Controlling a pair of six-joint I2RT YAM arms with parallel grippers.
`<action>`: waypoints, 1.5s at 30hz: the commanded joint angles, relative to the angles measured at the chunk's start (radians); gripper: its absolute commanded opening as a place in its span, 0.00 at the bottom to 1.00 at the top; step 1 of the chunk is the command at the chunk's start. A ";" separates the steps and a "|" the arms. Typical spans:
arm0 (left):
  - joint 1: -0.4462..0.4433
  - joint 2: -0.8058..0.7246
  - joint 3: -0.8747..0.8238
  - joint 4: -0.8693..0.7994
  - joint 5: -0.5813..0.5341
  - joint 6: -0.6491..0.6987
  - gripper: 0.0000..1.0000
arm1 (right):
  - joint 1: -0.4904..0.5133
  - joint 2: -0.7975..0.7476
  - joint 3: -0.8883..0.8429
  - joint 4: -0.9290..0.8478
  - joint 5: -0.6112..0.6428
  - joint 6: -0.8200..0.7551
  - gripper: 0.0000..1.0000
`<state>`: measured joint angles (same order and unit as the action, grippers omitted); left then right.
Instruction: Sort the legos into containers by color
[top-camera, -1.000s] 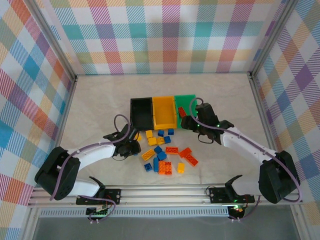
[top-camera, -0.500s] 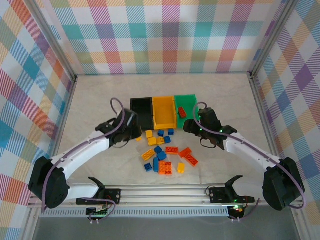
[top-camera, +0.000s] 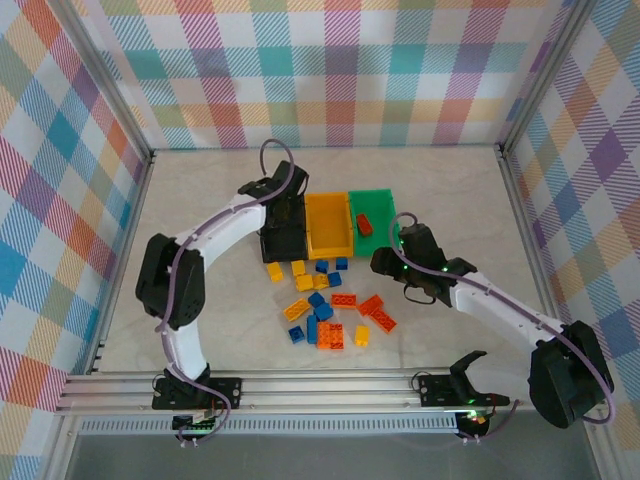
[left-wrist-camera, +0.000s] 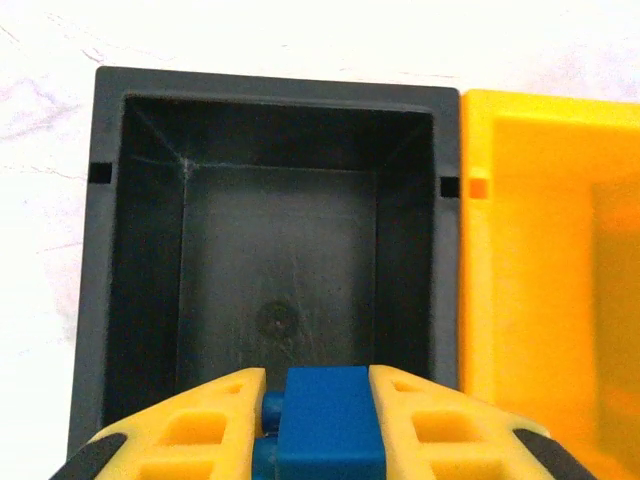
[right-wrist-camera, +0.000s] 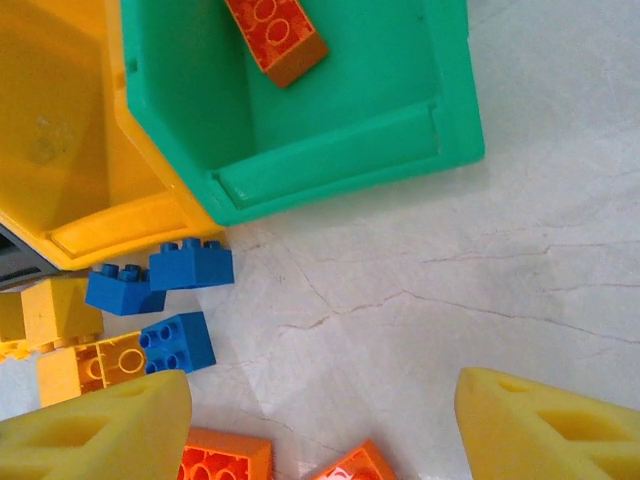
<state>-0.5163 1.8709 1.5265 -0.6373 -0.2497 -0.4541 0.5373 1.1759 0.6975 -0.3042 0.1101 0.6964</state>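
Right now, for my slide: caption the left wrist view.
Left claw holds small blue plastic brick over open black rectangular bin.

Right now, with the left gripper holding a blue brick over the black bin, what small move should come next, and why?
Probably open the left gripper. It is shut on the blue brick and appears to hang over the empty black bin, so the brick should drop inside.

Bright, even overhead light, soft faint shadows, wrist close-ups slightly soft near the bottom.
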 joint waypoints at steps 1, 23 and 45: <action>0.006 0.048 0.088 -0.086 -0.027 0.036 0.29 | 0.001 -0.020 -0.014 -0.021 -0.030 0.006 0.71; -0.221 -0.654 -0.557 0.226 0.239 -0.151 1.00 | 0.155 -0.011 -0.084 -0.199 -0.083 -0.010 0.73; -0.232 -0.791 -0.779 0.184 0.188 -0.182 1.00 | 0.308 0.166 -0.034 -0.350 0.145 0.085 0.72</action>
<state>-0.7441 1.0740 0.7555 -0.4488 -0.0456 -0.6334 0.8394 1.3422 0.6472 -0.6312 0.2062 0.7467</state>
